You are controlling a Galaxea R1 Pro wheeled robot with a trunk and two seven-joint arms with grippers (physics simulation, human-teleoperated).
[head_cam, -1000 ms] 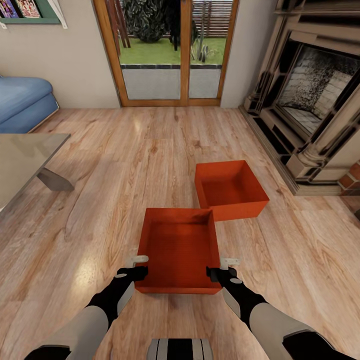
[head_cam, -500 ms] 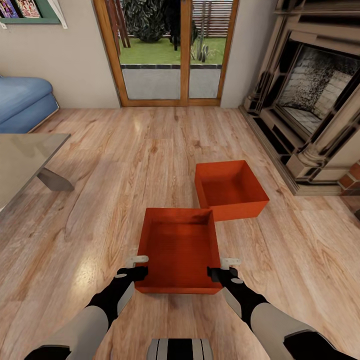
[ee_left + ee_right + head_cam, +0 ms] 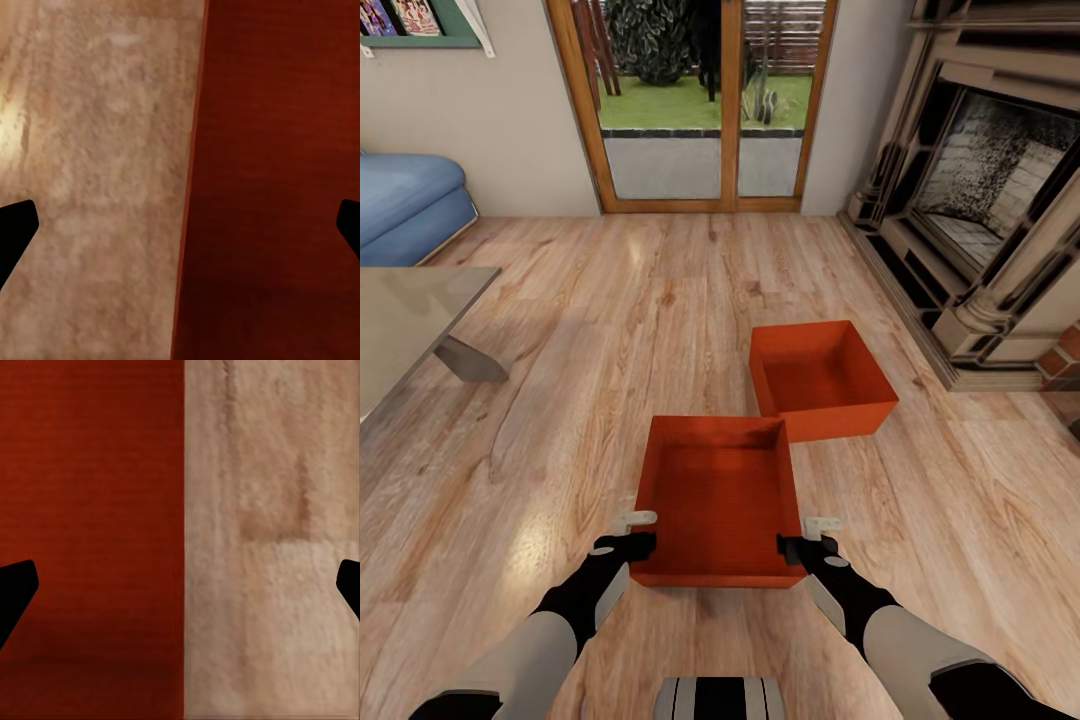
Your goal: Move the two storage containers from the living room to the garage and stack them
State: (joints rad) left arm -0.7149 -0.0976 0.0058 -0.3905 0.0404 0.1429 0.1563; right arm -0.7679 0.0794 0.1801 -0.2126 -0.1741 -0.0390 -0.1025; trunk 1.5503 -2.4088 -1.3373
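Note:
Two orange-red storage containers lie on the living room's wood-plank floor. The near container [image 3: 720,500] is right in front of me; the other one [image 3: 822,378] touches its far right corner. My left gripper [image 3: 636,533] stands open over the near container's left wall, close to the front corner. My right gripper [image 3: 807,535] stands open over the right wall in the same way. Between the left gripper's [image 3: 180,225] wide-apart fingertips, the left wrist view shows the container's wall [image 3: 270,187]. The red wall [image 3: 90,510] also runs between the right gripper's [image 3: 180,585] fingertips in the right wrist view.
A glass-topped table [image 3: 410,320] stands at the left, with a blue sofa [image 3: 405,205] behind it. Wood-framed glass doors [image 3: 700,100] are straight ahead. The stone fireplace [image 3: 980,200] runs along the right side. Bare plank floor [image 3: 610,330] spreads around both containers.
My right gripper has edged slightly to the right at the container's wall. The left gripper, both containers and the view stay as they were.

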